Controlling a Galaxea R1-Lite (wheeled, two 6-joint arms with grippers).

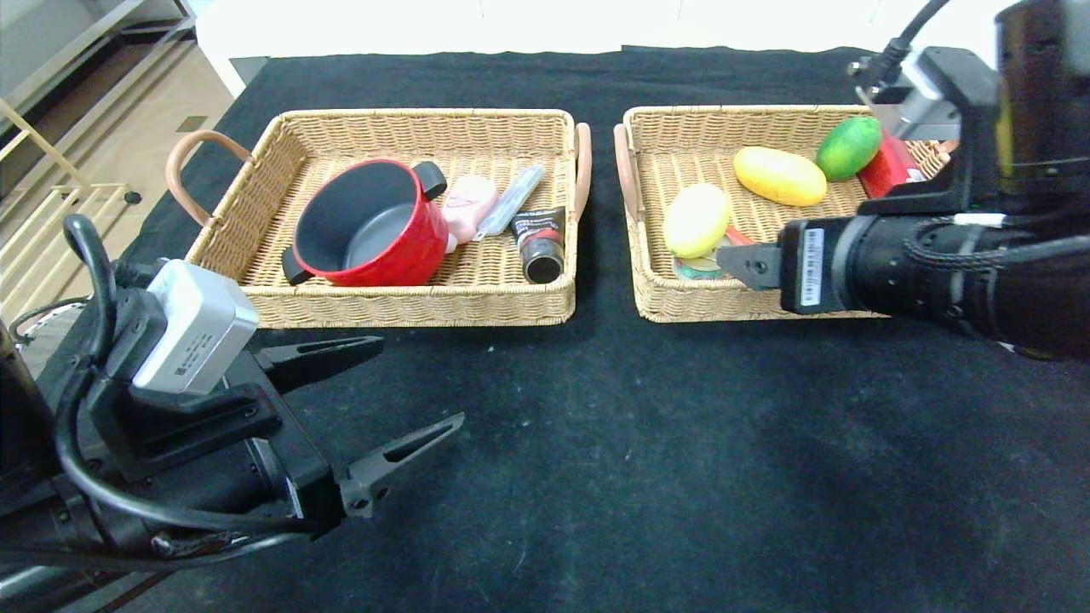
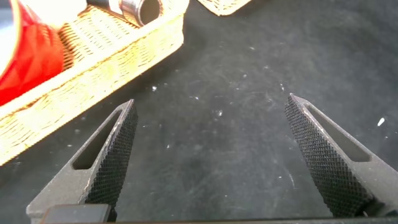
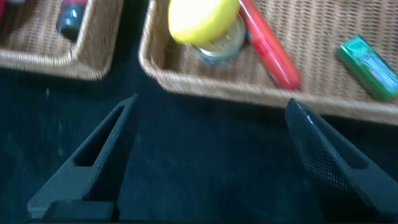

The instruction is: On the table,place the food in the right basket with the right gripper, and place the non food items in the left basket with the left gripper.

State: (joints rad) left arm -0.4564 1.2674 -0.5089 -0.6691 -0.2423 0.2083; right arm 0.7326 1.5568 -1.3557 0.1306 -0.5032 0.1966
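We see the black desk (image 1: 647, 443) running wide and bare across the whole near half, with open room in front of both baskets. The left basket (image 1: 409, 308) sits at far left; inside it a red pot (image 1: 375, 226) fills the left part, with a pink item (image 1: 470, 203), a pale stick (image 1: 511, 200) and a black tube (image 1: 540, 243) toward its right wall. A narrow strip of desk separates it from the right basket (image 1: 656, 294), which holds a yellow lemon (image 1: 697, 219) near its near-left corner, a yellow mango (image 1: 779, 175), a green fruit (image 1: 849, 146) and a red packet (image 1: 886, 167). Our left gripper (image 1: 375, 400) hovers over the near-left desk, its fingers (image 2: 115, 149) spread wide and holding nothing. Our right gripper (image 3: 211, 155) hangs at the right basket's near rim, fingers wide apart and empty.
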